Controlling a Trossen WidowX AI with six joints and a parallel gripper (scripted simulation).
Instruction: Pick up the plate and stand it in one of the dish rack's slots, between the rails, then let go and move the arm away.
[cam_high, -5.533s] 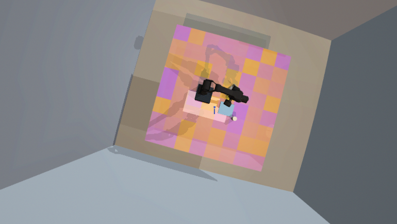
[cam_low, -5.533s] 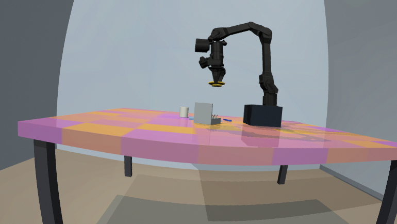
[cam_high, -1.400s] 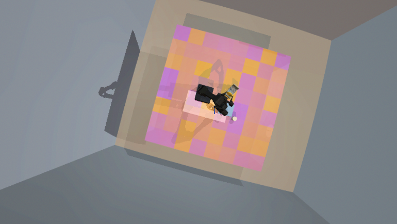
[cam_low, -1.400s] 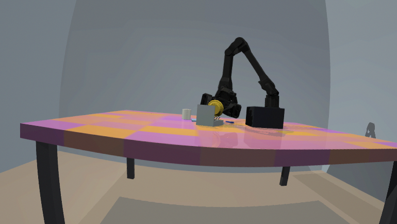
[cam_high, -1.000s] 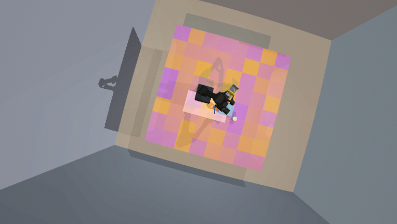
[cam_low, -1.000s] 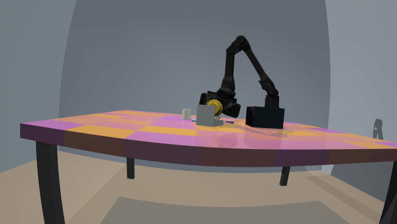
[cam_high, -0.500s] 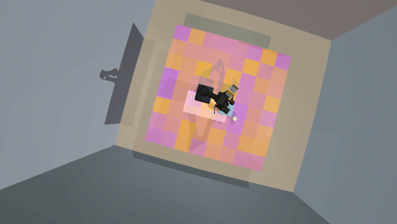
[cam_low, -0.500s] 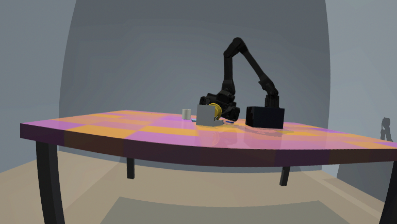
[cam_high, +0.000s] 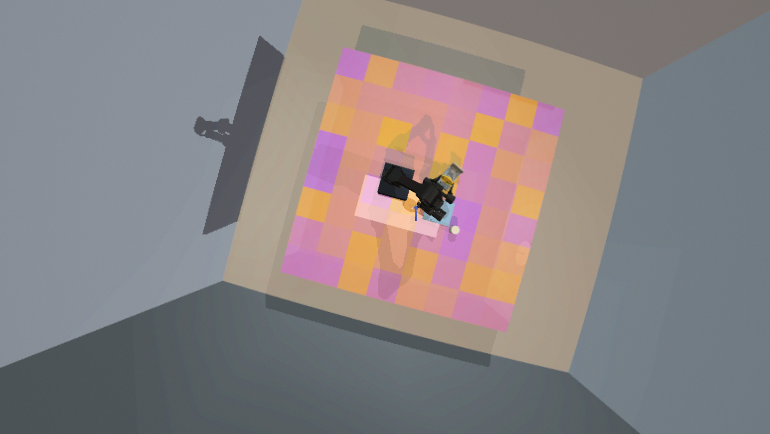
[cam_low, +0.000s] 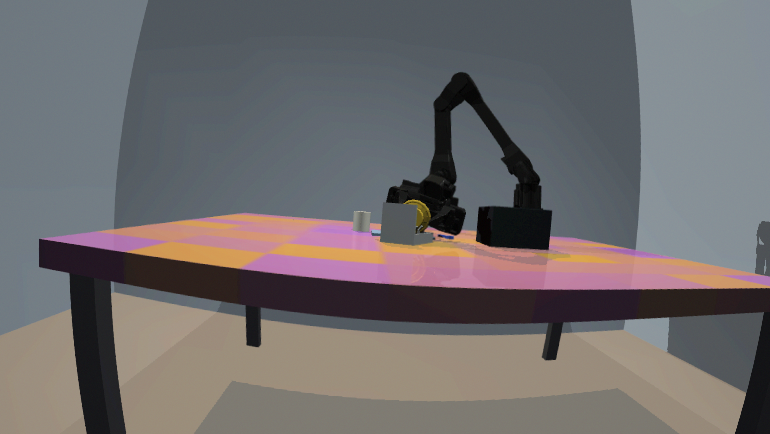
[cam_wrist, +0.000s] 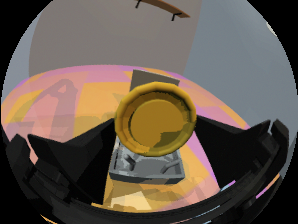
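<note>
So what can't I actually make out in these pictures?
- Wrist view: how far the plate sits down in its slot; the plate itself covers part of the rack.
- Exterior view: the plate's near edge, behind the rack's grey wall.
- Top view: the pincer's tips, under the arm.
- Top view: whatever is inside the white cup-like thing, too small to tell.
</note>
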